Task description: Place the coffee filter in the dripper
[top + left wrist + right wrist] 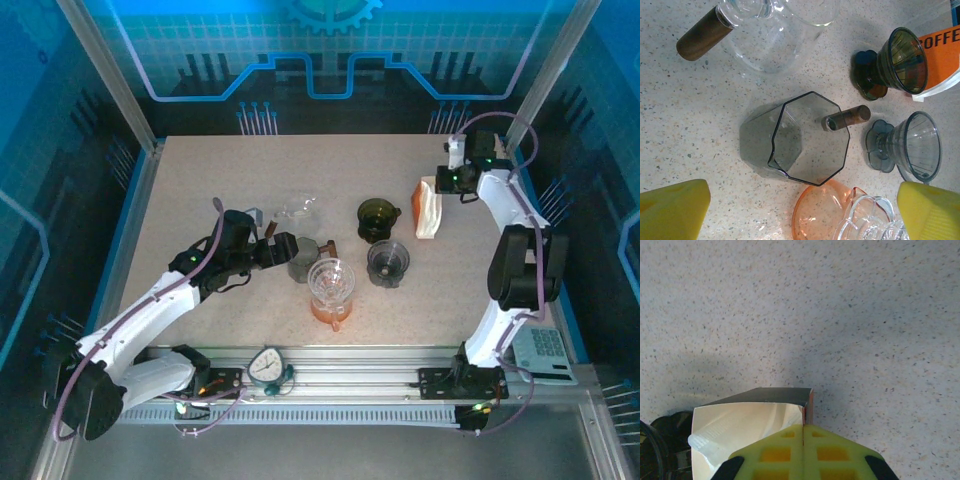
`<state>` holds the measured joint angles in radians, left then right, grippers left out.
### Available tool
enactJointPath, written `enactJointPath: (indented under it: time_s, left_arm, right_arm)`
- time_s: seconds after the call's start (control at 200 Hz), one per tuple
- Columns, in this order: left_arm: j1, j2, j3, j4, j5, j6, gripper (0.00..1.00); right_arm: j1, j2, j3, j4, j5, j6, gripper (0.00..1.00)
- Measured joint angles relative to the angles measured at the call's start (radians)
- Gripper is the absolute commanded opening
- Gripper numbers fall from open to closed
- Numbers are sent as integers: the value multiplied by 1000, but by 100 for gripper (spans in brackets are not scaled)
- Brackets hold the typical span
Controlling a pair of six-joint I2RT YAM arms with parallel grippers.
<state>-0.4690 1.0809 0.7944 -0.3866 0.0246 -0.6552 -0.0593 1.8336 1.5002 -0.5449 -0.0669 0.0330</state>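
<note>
- Paper filters (735,432) look thin, light, floppy and easily creased. They stand stacked in the open filter box (428,208) and are best pinched by one top edge.
- Right gripper (803,440) is at the box mouth with its pads pressed flat together. I cannot tell whether a sheet is caught between them.
- Left gripper (802,207) is well left of the box, spread wide and empty, over a grey faceted server (807,137).
- Count: one box and three drippers left of it. The dark green dripper (377,217) is nearest, then the grey dripper (387,262) and the clear dripper (331,280). There are also three glass servers (297,210).

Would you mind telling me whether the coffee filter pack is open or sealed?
Open: the coffee filter pack gapes at its top, white filters showing inside.
</note>
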Motion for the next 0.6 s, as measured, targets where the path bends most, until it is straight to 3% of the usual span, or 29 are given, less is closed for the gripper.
enactJointPath:
  time_s: [0.13, 0.4, 0.6]
  left_arm:
    - [3, 6, 0, 0, 0, 0, 97]
    - [3, 14, 0, -1, 0, 0, 97]
    - [3, 16, 0, -4, 0, 0, 98]
  right_arm:
    - [19, 14, 0, -10, 25, -20, 9]
    - [40, 24, -3, 4, 60, -21, 36]
    - [39, -27, -60, 31, 94, 18, 42]
